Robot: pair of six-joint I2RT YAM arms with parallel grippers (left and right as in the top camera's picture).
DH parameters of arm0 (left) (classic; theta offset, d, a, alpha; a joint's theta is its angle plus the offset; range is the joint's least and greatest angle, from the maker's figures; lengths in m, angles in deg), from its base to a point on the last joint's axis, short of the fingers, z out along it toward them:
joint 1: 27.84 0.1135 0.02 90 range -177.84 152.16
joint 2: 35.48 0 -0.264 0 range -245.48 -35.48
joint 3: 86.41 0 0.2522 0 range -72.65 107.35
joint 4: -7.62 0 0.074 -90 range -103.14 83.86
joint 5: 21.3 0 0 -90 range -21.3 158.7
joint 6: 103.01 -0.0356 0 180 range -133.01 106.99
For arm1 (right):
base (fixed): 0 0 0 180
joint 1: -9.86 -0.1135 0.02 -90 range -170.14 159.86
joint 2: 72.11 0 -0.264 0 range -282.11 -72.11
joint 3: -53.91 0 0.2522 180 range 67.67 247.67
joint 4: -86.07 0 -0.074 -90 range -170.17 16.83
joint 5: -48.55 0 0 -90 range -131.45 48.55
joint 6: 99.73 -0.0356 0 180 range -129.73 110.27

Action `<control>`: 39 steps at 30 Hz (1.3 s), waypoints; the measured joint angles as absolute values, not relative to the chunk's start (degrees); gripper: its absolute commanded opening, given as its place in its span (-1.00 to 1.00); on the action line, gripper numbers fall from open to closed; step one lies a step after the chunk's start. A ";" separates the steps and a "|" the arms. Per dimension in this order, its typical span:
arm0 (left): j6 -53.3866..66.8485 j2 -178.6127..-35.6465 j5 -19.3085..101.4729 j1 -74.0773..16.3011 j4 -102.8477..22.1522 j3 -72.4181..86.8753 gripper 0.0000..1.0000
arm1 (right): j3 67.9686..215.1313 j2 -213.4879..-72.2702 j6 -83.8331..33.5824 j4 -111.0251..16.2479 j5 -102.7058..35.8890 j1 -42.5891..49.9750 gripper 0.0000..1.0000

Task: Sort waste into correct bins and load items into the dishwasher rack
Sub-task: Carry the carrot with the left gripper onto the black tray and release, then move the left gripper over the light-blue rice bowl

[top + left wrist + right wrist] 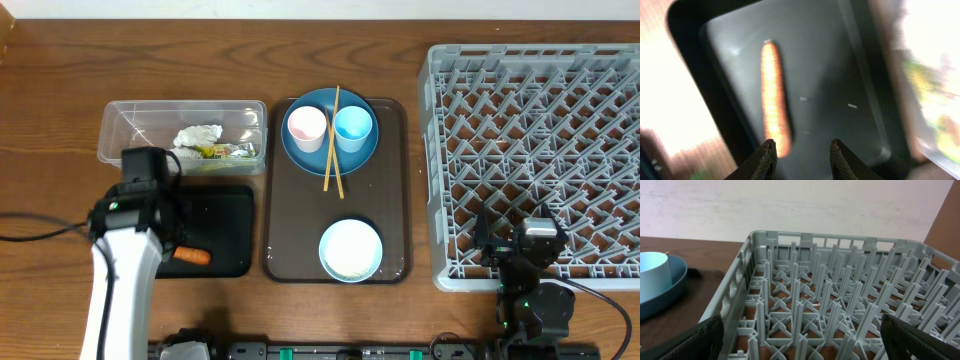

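The orange carrot lies in the black tray, with a couple of white rice grains beside it. My left gripper hangs open just above the tray; the carrot's near end is by the left fingertip and nothing is between the jaws. The clear tub holds the white napkin and the yellow-green wrapper. On the blue plate stand a pink cup and a light-blue cup, with chopsticks across it. The pale-blue bowl sits nearer. My right gripper is wide open at the grey rack's near edge.
The plate and bowl rest on a brown serving tray between the bins and the rack. My left arm covers the black tray's left side in the overhead view. A black cable runs across the table at the left.
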State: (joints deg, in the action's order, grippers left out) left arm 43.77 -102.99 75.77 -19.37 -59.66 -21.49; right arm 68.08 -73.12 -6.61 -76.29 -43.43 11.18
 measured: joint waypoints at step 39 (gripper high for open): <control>24.40 -91.14 49.02 -51.81 -52.07 -20.42 -0.22 | 68.08 -73.12 -6.61 -76.27 -43.43 11.18 0.99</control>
State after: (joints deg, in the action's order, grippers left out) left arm 24.40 -91.14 49.02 -51.81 -52.07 -20.42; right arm 68.08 -73.12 -6.61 -76.27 -43.43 11.18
